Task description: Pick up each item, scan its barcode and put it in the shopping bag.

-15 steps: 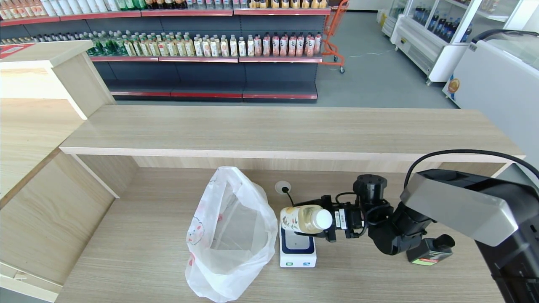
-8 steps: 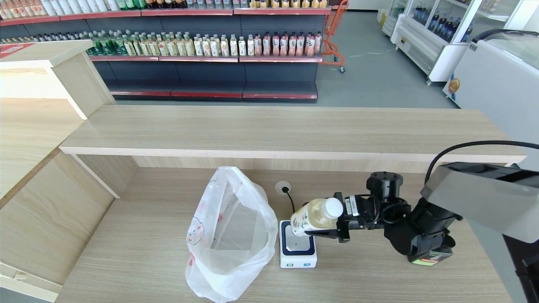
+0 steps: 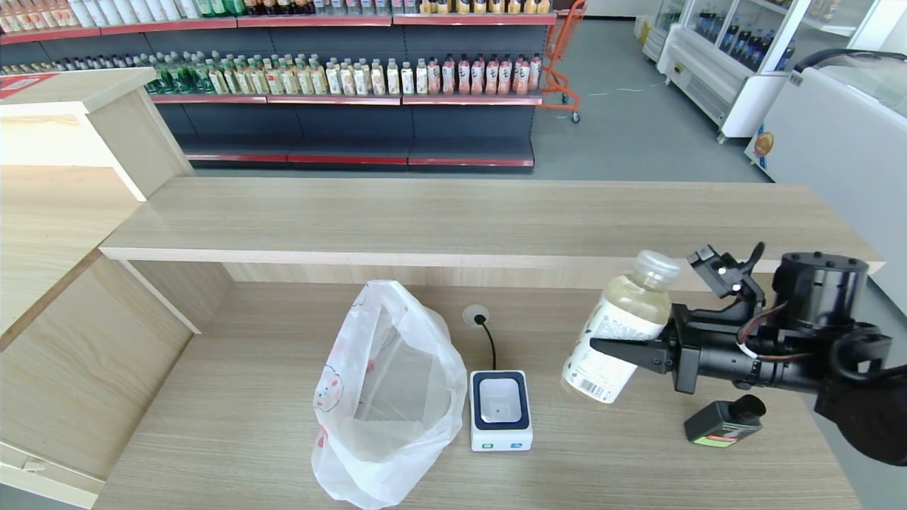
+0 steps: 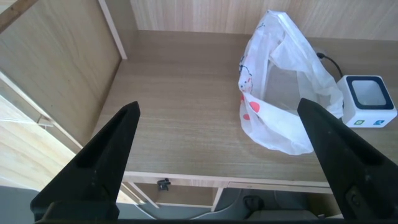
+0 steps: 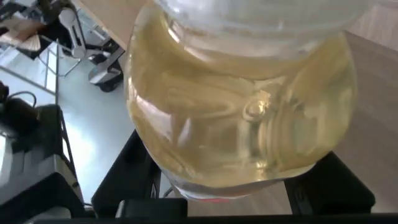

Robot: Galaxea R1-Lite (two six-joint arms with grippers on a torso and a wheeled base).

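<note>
Low on the bottle label sits a barcode.

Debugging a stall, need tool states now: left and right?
Left tool: open, holding nothing.
Right tool: closed on the bottle.

Lower frame: table, matt pale wood-grain surface. Centre: shopping bag, thin translucent white plastic, crinkled, faintly glossy. Right of centre: bottle, clear glossy plastic with a smooth white printed label; fingers on it, matt black. Beside the bag: scanner, smooth white plastic, dark glossy window.
</note>
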